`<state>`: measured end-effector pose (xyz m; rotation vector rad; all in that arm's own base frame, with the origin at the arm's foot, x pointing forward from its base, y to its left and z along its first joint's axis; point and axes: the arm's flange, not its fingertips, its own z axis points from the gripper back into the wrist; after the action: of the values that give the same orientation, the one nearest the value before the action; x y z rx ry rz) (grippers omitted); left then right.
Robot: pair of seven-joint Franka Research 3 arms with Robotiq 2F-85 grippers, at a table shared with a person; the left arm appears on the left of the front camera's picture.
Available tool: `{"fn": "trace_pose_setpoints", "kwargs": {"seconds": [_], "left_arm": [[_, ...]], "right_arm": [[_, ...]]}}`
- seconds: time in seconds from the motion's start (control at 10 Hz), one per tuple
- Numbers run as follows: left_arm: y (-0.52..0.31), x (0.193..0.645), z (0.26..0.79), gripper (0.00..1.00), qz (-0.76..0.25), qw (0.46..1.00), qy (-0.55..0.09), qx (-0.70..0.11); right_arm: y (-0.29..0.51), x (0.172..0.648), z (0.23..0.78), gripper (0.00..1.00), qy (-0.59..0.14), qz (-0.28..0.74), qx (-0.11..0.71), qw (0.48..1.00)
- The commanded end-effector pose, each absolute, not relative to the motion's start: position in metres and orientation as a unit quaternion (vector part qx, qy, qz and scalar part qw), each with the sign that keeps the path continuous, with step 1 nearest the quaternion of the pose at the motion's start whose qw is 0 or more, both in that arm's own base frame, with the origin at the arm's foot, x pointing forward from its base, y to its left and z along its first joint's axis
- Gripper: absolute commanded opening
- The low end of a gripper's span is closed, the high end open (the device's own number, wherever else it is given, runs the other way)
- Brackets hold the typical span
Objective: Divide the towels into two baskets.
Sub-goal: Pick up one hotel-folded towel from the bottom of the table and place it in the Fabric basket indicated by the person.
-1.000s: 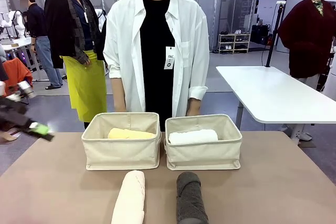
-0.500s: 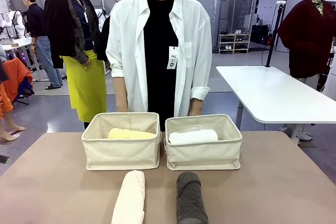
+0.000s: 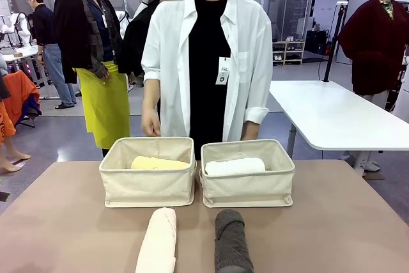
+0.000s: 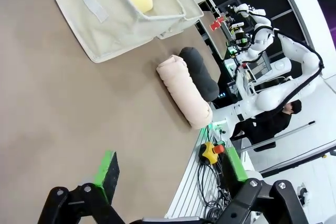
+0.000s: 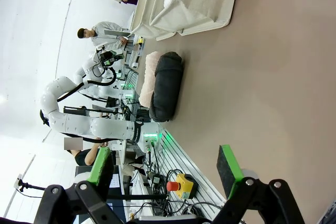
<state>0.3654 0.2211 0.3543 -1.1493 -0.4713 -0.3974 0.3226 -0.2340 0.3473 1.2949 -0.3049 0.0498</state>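
Left basket is holding the yellow towel. Right basket, sitting just beside it, is holding the white towel. Cream towel and dark grey towel are lying side by side on the table, in front of the baskets. Person's shirt tag is hanging, print too small to read. Left gripper and right gripper are hovering, jaws apart, gripping nothing.

Gripper hardware, both wrists.
Left gripper and right gripper alike: black jointed finger links, round silver pivot screws at the knuckles, flat bright green pads on outer fingertip faces.
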Motion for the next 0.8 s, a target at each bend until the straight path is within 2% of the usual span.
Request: {"fn": "trace_pose_setpoints", "kwargs": {"seconds": [0.0, 0.7], "left_arm": [[0.2194, 0.356, 0.3586, 1.0, -0.184, 0.793, -0.225, -0.536], [0.2194, 0.356, 0.3586, 1.0, -0.184, 0.793, -0.225, -0.536]], "right_arm": [[-0.2341, 0.3198, 0.3489, 1.0, -0.146, 0.032, 0.6, 0.786], [-0.2341, 0.3198, 0.3489, 1.0, -0.146, 0.032, 0.6, 0.786]]}}
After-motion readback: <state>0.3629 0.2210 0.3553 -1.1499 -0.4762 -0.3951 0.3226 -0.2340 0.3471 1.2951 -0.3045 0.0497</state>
